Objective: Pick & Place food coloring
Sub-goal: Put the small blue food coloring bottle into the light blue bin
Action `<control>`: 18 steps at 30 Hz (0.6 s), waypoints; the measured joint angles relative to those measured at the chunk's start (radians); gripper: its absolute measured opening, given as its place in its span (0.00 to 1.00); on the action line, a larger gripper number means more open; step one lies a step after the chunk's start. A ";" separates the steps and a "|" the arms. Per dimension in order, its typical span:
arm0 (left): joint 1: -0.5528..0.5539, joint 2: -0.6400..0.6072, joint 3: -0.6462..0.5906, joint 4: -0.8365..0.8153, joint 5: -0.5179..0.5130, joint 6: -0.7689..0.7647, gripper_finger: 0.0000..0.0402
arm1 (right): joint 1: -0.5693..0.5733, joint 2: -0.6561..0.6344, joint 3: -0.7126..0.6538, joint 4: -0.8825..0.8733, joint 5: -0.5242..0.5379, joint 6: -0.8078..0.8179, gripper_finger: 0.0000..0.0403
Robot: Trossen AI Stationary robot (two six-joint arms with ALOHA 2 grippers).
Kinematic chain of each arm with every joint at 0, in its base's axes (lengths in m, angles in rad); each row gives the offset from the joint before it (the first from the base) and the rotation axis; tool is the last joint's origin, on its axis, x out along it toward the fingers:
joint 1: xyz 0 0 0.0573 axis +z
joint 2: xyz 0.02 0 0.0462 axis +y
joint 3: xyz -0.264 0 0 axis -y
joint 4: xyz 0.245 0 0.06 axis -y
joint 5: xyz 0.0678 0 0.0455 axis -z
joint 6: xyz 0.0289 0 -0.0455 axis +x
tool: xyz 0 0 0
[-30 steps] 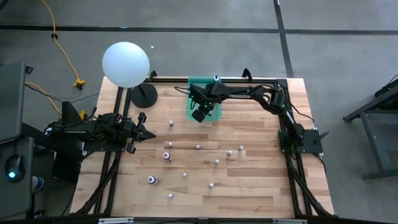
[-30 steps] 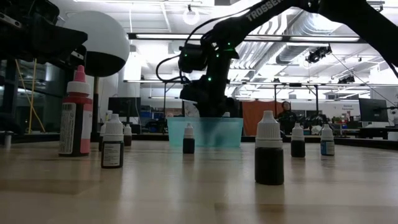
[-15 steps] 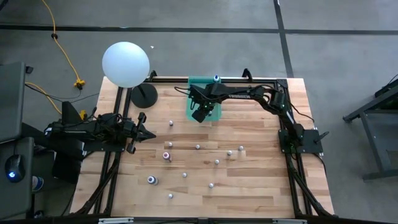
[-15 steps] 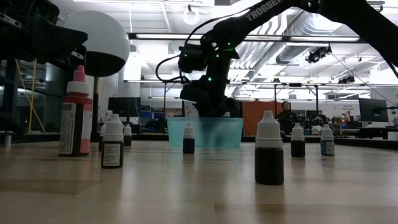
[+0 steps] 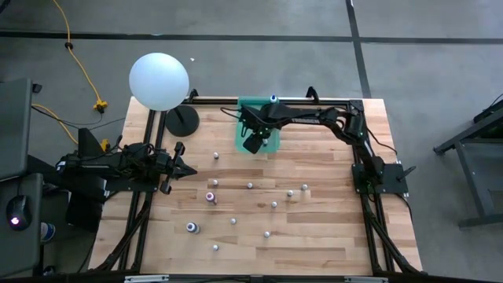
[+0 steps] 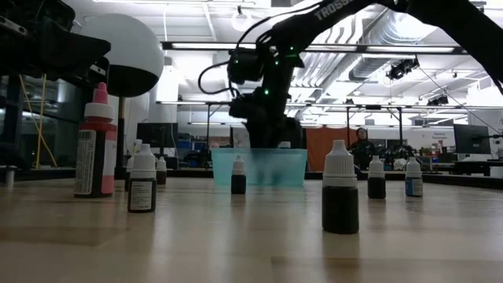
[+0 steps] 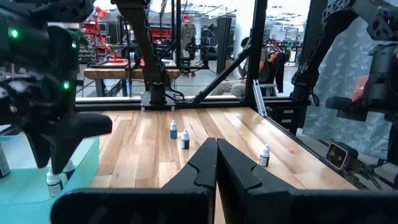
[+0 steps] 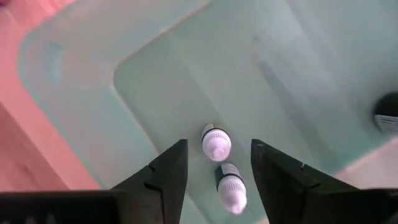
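Note:
My right gripper hangs open over the teal bin at the table's far edge, fingers pointing down. In the right wrist view two small white-capped food coloring bottles stand on the bin's floor below my right gripper, clear of both fingers. Several more bottles stand scattered on the wooden table, among them a pink one and a blue one. My left gripper waits shut at the table's left side, pointing level.
A large white ball on a black round stand sits at the far left corner. Black frame rails run along the table's left and right sides. In the low view a tall pink bottle and dark bottles stand near the camera.
My right gripper has risen a little above the teal bin. The bottles on the table have kept their places.

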 joint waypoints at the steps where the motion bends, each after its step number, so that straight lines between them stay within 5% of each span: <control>1: 0.000 0.000 0.000 0.000 0.000 0.000 0.00 | 0.000 -0.011 0.000 0.000 0.003 0.000 0.41; 18: 0.000 0.000 0.000 0.000 0.000 0.000 0.00 | 0.039 -0.353 0.002 0.005 0.029 -0.049 0.42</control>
